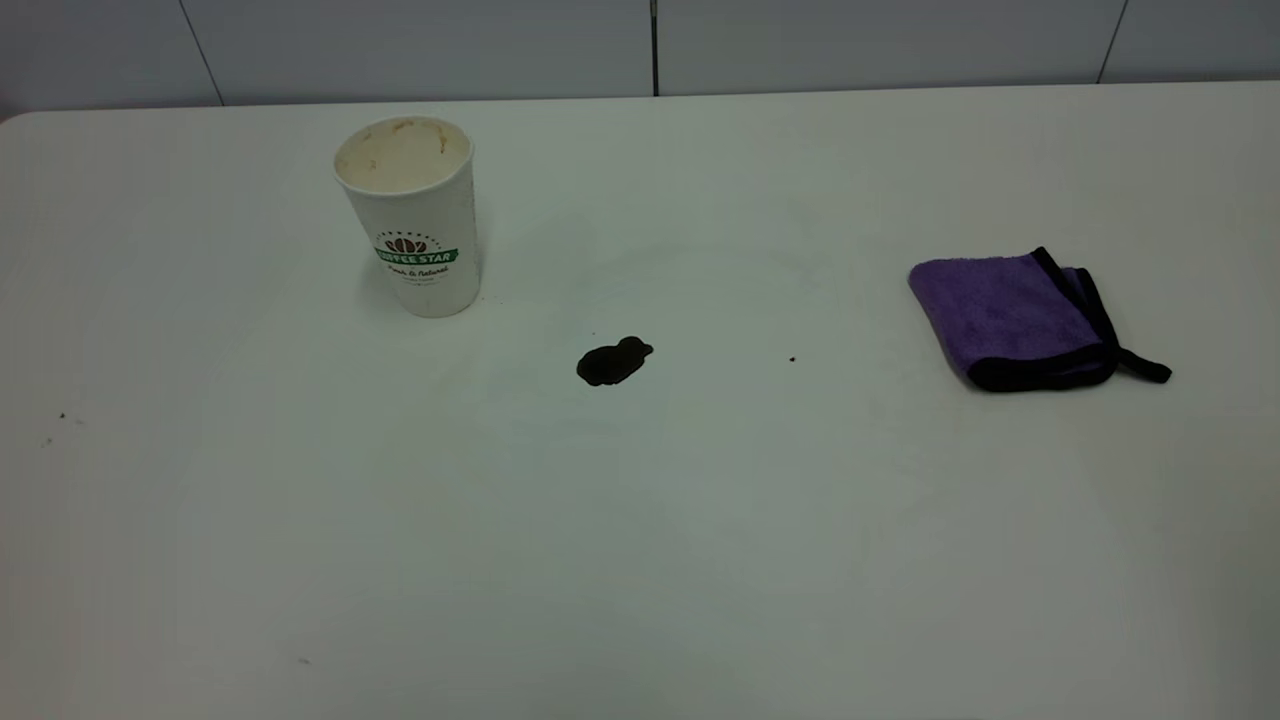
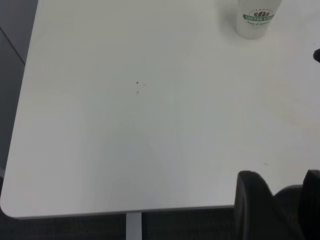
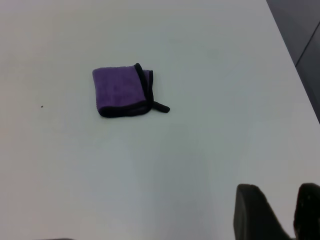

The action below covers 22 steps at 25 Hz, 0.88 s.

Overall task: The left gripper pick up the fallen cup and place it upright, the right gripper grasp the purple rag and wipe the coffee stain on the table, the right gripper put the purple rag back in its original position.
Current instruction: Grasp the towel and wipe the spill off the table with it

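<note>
The cup [image 1: 412,215] stands upright at the back left of the table [image 1: 700,560], its coffee-smeared inside showing; the left wrist view catches its lower part [image 2: 255,20]. The coffee stain [image 1: 612,362] is a dark blot near the table's middle, and it just shows at the left wrist view's edge [image 2: 317,55]. The purple rag [image 1: 1015,320] lies folded at the right, also seen in the right wrist view [image 3: 120,90]. Neither arm appears in the exterior view. The left gripper [image 2: 282,192] hovers near the table's left front corner, open and empty. The right gripper [image 3: 282,205] hangs well short of the rag, open and empty.
Tiny dark specks dot the table: one [image 1: 792,358] between stain and rag, others [image 1: 62,416] at the far left. The table's rounded corner [image 2: 15,212] and front edge lie close to the left gripper. A grey panelled wall [image 1: 650,45] runs behind.
</note>
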Tool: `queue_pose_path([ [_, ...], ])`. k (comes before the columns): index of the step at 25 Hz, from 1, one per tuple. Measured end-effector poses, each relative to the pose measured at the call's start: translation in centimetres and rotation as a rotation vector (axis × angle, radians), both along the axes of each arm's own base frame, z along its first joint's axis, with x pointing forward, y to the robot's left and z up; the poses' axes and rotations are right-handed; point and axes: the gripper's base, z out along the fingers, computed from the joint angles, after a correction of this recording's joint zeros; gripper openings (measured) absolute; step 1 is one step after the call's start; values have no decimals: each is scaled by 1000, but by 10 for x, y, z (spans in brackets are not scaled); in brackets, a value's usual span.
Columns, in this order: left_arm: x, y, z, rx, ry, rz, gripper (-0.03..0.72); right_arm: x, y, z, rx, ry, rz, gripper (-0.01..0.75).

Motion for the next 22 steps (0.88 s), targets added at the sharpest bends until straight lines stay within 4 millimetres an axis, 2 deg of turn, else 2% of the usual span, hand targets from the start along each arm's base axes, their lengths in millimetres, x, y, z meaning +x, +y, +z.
queue_pose_path([
  [6,0,0,0,-1,0,1,254,0,0,0,30,-2,-18,255],
  [8,0,0,0,-1,0,1,254,1,-2,1,27,7,-37,307],
  [11,0,0,0,-1,0,1,254,10,-4,11,12,33,-53,448],
  [14,0,0,0,-2,0,1,254,29,-10,26,-29,106,-76,629],
  [16,0,0,0,-2,0,1,254,49,-14,36,-54,183,-88,704],
  [19,0,0,0,-2,0,1,254,83,-17,44,-67,294,-88,727],
  [22,0,0,0,-2,0,1,254,119,-20,42,-78,364,-79,729],
])
